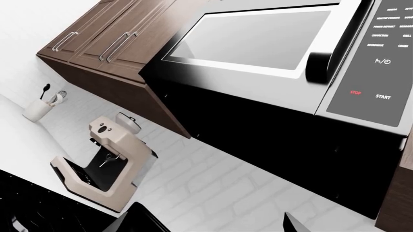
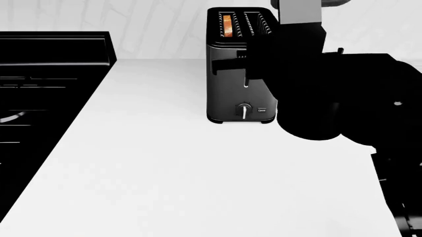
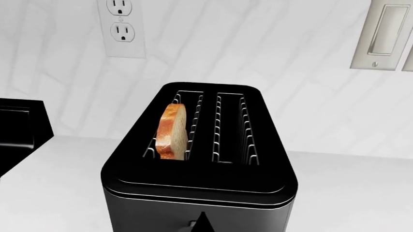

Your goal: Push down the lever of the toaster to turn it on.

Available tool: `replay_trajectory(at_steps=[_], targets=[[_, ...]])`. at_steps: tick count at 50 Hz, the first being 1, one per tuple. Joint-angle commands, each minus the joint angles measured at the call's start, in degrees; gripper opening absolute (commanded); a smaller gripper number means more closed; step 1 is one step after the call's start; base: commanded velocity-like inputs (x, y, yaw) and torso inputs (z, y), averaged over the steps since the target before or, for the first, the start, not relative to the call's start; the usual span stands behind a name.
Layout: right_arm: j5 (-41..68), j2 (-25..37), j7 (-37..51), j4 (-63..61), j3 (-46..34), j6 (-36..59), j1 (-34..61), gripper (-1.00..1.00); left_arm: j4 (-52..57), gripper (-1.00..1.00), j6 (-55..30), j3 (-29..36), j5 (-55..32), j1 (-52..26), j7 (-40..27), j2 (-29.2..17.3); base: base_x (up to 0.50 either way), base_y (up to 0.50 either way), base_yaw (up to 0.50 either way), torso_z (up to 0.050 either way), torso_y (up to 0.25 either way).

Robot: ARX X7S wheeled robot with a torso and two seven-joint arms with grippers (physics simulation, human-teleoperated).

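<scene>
The toaster [image 2: 231,74] is a tall steel box at the back of the white counter, with a slice of bread [image 3: 172,131] in one top slot. Its front shows a thin vertical slot [image 2: 246,81], a round dial [image 2: 244,109] and a tiny label button [image 2: 262,110]. In the right wrist view my right gripper [image 3: 203,223] shows as a single dark tip, shut, against the top of the toaster's front face [image 3: 148,212]. The lever [image 3: 187,224] is a small pale tab right beside that tip. My left gripper [image 1: 216,228] is open, empty and held up high, away from the toaster.
A black stove [image 2: 46,89] borders the counter [image 2: 165,163] on the left. My right arm [image 2: 329,89] hides the toaster's right side. A wall outlet [image 3: 121,26] and a switch [image 3: 387,34] are behind the toaster. The left wrist view shows a microwave [image 1: 271,43], cabinets [image 1: 103,43] and a coffee machine [image 1: 110,159].
</scene>
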Motion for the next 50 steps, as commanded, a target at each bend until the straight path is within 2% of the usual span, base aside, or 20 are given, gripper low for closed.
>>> replay_trajectory(at_steps=[1, 50], targets=[[-2.9, -0.8, -2.1, 1.9, -1.0, -1.2, -0.8, -1.0, 0.0, 1.0, 0.2, 0.2, 0.2, 0.1, -0.2, -0.2, 0.0, 0.0, 0.0, 0.0, 0.0], [-6.9, -1.7, -5.2, 4.4, -3.0, -3.3, -1.9, -1.0, -0.3, 1.0, 1.3, 0.9, 0.6, 0.6, -0.8, -0.6, 0.0, 0.0, 0.0, 0.0, 0.0]])
